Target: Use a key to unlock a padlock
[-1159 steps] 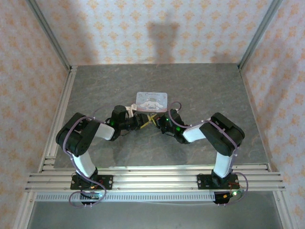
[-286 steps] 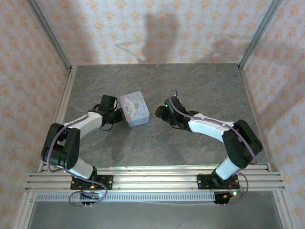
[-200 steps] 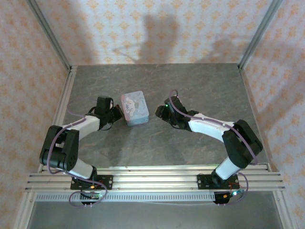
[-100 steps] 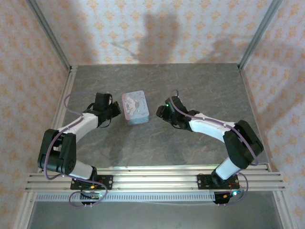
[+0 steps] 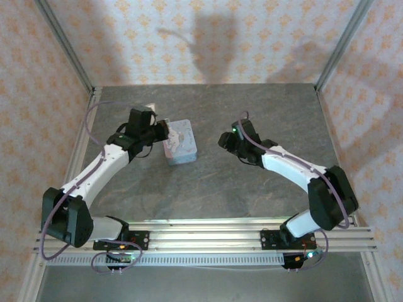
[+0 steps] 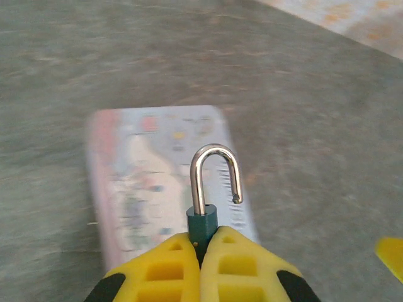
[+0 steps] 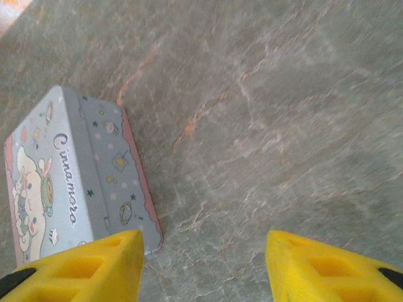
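Two yellow ribbed fingers (image 6: 167, 267) of the left gripper (image 6: 201, 242) are pinched together on the padlock (image 6: 203, 223), a small dark teal body clamped at its lower end. Its shackle (image 6: 214, 154), a bright steel hoop, stands upright above the body; one leg runs into the body and the other ends free, notched, clear of it. Below and beyond the padlock lies a tin (image 6: 145, 182), a flat rounded rectangle with a pinkish rim and a pale cartoon print. Whether the padlock touches it cannot be told. From above, the left gripper (image 5: 162, 131) sits at the tin's (image 5: 179, 143) far-left corner, left of the table's (image 5: 252, 107) middle and nearer the far edge than the near one.

The right gripper (image 7: 204, 242) has its jaws spread apart with nothing between them, over bare grey stone-veined tabletop. The tin (image 7: 75, 170), lettered "Cinnamoro" along its lilac side, lies just beside its left finger. From above, the right gripper (image 5: 225, 139) is near the table's middle, apart from the tin.
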Tool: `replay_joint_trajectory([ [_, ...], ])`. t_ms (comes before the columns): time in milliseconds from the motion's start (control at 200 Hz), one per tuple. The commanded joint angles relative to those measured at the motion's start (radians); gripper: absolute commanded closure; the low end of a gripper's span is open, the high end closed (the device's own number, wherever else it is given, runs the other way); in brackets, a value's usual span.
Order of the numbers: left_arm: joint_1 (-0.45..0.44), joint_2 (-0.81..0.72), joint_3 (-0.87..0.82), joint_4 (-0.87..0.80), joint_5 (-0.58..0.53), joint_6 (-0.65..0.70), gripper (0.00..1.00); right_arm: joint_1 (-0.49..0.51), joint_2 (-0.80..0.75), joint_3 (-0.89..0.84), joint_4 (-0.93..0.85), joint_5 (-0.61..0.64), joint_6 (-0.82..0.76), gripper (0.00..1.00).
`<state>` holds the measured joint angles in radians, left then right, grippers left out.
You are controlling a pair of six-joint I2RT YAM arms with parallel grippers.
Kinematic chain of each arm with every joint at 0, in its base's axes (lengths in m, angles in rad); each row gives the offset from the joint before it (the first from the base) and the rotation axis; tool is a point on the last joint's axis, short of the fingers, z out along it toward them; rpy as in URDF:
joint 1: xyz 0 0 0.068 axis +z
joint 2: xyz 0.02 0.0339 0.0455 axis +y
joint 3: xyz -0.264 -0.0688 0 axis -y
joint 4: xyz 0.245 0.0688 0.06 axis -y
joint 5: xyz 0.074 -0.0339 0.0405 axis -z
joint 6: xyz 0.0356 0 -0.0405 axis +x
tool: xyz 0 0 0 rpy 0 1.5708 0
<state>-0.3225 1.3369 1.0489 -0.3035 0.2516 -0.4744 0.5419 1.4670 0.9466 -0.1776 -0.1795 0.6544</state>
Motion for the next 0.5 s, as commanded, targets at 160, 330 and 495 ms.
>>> replay_joint_trajectory([
  [160, -0.284, 0.286, 0.241, 0.012, -0.049, -0.102, 1.0, -0.115, -0.155, -0.033, -0.18, 0.013, -0.099, 0.46],
  [330, -0.387, 0.533, 0.45, 0.015, -0.046, -0.14, 1.0, -0.165, -0.278, -0.138, -0.228, 0.051, -0.098, 0.45],
  [495, -0.415, 0.738, 0.593, 0.015, -0.025, -0.177, 1.0, -0.189, -0.381, -0.211, -0.263, 0.084, -0.09, 0.45],
])
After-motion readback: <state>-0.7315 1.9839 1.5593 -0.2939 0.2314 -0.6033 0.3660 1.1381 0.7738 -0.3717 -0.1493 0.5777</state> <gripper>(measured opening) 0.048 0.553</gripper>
